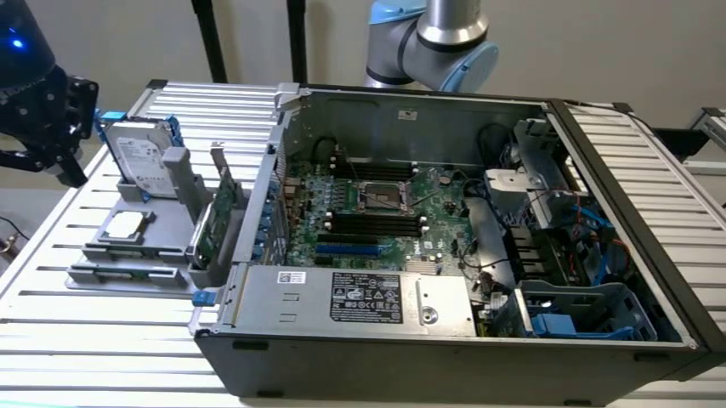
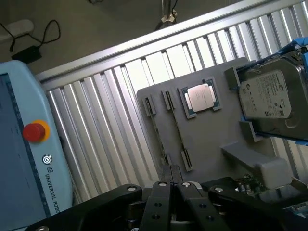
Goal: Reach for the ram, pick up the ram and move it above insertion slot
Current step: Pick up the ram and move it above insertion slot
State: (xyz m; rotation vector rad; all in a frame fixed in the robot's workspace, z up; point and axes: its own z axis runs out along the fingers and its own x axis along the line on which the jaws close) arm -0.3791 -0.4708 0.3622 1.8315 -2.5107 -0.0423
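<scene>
1. On the pendant, "UNIVERSAL ROBO…" is read below a red button.
2. The step is judged as the reach. The gripper is seen high, past the grey holder on the exterior view's left. It is closed.
3. The ram is taken to be the thin strip on edge in the holder, untouched. Alignment over its length is called for.
4. The labels on the hard drive and inside the computer case are not legible.
</scene>
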